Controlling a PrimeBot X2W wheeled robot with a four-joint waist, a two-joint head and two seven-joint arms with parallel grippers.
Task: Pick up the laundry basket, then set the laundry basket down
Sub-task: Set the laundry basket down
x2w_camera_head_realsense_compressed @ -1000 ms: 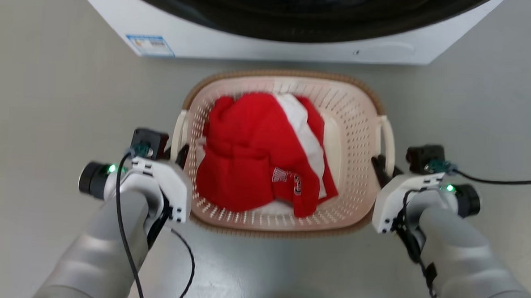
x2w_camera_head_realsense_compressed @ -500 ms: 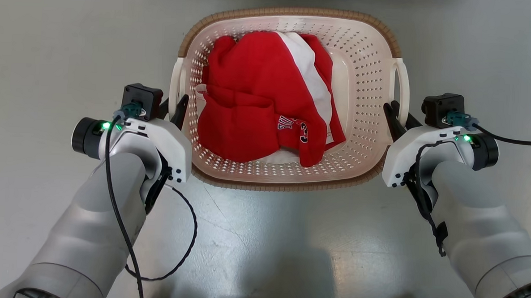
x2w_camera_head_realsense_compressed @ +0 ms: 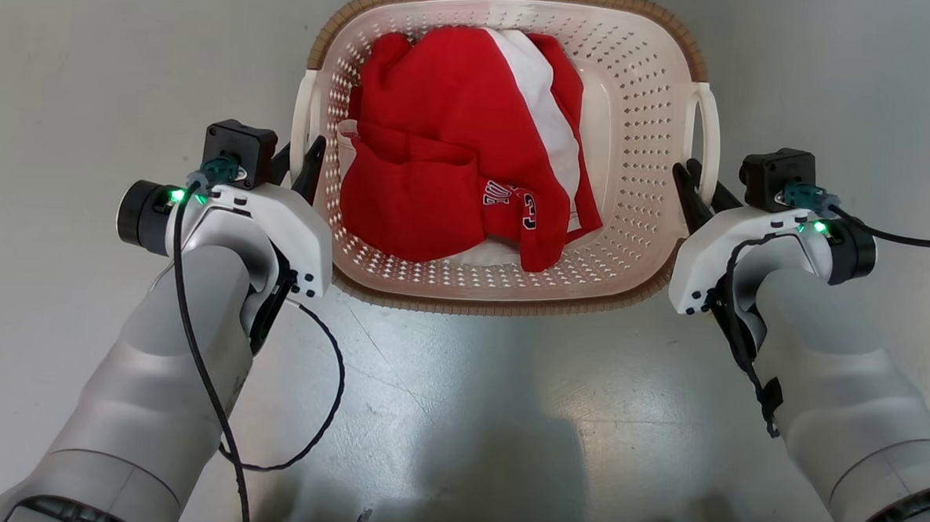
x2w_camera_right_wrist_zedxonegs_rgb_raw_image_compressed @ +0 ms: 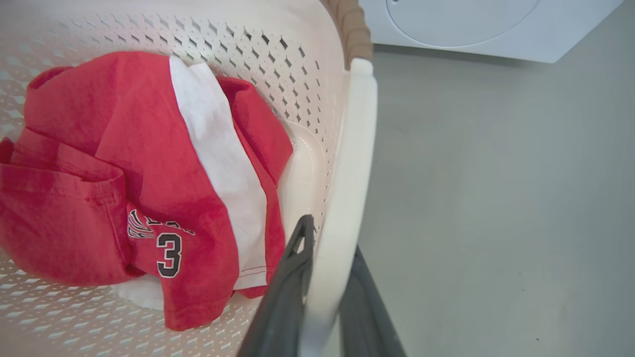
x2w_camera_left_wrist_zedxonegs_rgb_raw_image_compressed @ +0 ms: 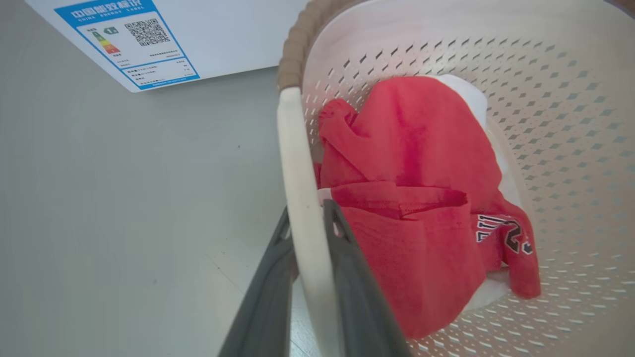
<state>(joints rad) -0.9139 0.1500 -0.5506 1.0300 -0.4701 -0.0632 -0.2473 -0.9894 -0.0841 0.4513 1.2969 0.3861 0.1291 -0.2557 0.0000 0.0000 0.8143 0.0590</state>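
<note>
Glossy grey floor (x2w_camera_head_realsense_compressed: 505,420), white washer (x2w_camera_right_wrist_zedxonegs_rgb_raw_image_compressed: 471,25) beyond. Left pincer (x2w_camera_head_realsense_compressed: 300,160), right pincer (x2w_camera_head_realsense_compressed: 686,175) clamped on handles (x2w_camera_head_realsense_compressed: 711,123) of laundry basket (x2w_camera_head_realsense_compressed: 644,104).

The head camera looks almost straight down at the floor (x2w_camera_head_realsense_compressed: 73,79), with the laundry basket (x2w_camera_head_realsense_compressed: 651,143) at 12 o'clock, the left claw (x2w_camera_head_realsense_compressed: 303,150) at 9 and the right claw (x2w_camera_head_realsense_compressed: 687,173) at 3. Each wrist camera sits close behind its claw, sighting along the fingers (x2w_camera_left_wrist_zedxonegs_rgb_raw_image_compressed: 268,297) toward the washer (x2w_camera_left_wrist_zedxonegs_rgb_raw_image_compressed: 223,34), which lies at 11 o'clock in the left view and 1 o'clock in the right. All three share the basket's inside and the red garment (x2w_camera_head_realsense_compressed: 439,134).
</note>
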